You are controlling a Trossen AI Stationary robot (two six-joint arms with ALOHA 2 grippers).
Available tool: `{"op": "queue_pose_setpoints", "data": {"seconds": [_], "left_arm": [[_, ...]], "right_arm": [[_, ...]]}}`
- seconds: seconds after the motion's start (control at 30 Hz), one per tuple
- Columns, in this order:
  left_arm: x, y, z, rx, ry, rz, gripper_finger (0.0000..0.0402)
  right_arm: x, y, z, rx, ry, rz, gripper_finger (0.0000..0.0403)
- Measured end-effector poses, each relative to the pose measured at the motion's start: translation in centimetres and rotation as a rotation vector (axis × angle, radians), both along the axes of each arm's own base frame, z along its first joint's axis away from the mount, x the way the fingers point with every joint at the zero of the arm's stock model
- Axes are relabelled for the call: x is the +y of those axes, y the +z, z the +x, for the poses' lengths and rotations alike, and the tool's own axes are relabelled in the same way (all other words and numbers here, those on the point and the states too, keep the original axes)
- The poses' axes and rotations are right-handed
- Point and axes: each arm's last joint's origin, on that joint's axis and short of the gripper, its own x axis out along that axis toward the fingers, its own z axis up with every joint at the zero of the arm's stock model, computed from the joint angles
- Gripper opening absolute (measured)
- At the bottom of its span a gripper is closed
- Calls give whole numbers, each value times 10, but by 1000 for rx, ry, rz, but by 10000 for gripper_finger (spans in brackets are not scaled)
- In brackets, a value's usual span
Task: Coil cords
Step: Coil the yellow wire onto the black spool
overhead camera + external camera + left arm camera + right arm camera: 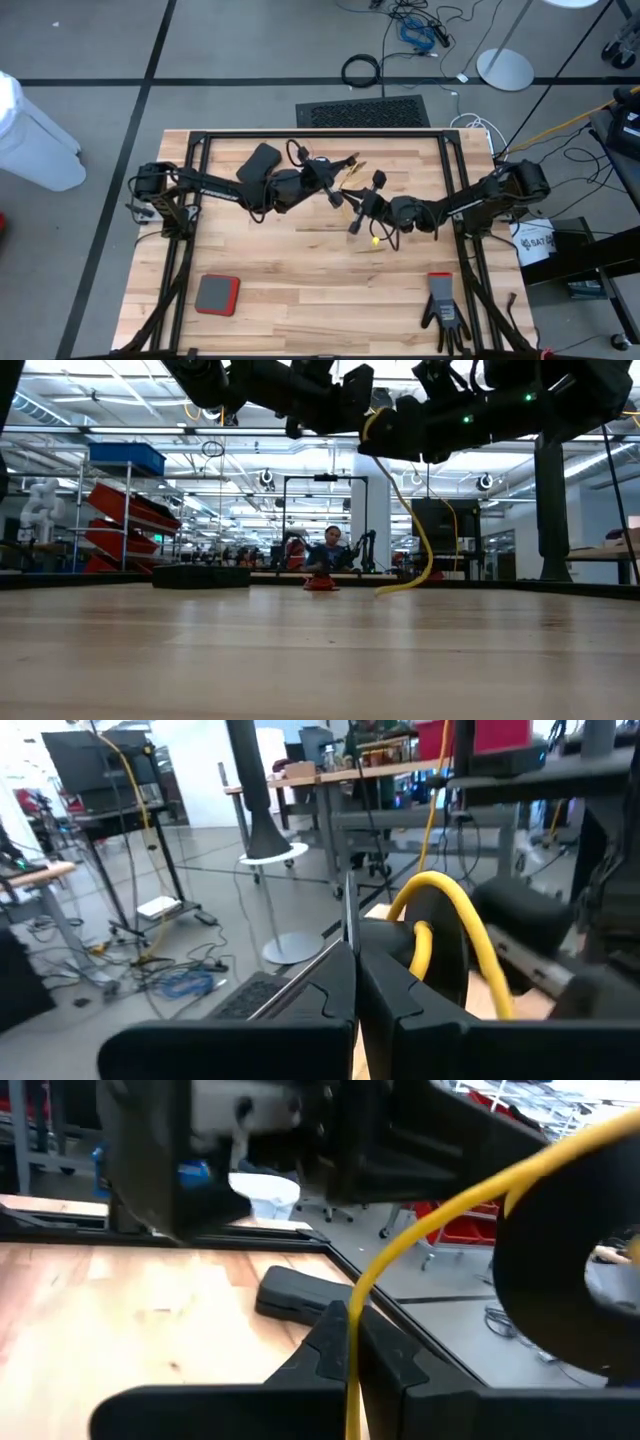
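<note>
High view: both my arms meet over table centre. Left gripper (335,196) sits just above centre, right gripper (358,215) just below it. Yellow cord (377,240) trails down to the wood right below the right gripper. Red pad (217,295) at 7 o'clock, black glove (443,310) at 5 o'clock, both well clear.

Low view: yellow cord (418,535) hangs from my grippers overhead in a loose curve, its free end resting on the table (320,660). Risk: that slack tail can snag or drag as winding goes on, and if tension jumps it could pull the cord out of a pinch.

Left wrist view: left fingers (330,995) are closed flat together. The yellow cord loops by the black right gripper just beyond the tips. Cannot tell what the tips pinch. Risk: loop slipping off the reel edge.

Right wrist view: right fingers (385,1355) are clamped on the yellow cord (350,1380), which runs up between them toward the left gripper. Dark brown cord: can't pick it out.
</note>
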Motion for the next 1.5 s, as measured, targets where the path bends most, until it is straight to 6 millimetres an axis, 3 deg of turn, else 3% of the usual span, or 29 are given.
{"op": "queue_pose_setpoints", "data": {"seconds": [0.4,0.73,1.07,1.5], "left_arm": [[-1,10,-2,-125,-73,-82,0],[-4,23,-23,113,-151,-65,0],[-5,15,-42,418,-187,-20,0],[-1,-6,-32,595,-94,169,0]], "right_arm": [[-2,-11,-2,102,-23,4,0],[-13,-30,-22,186,-74,17,0],[-21,-11,-35,197,-73,22,0],[-24,10,-33,88,31,101,5]]}}
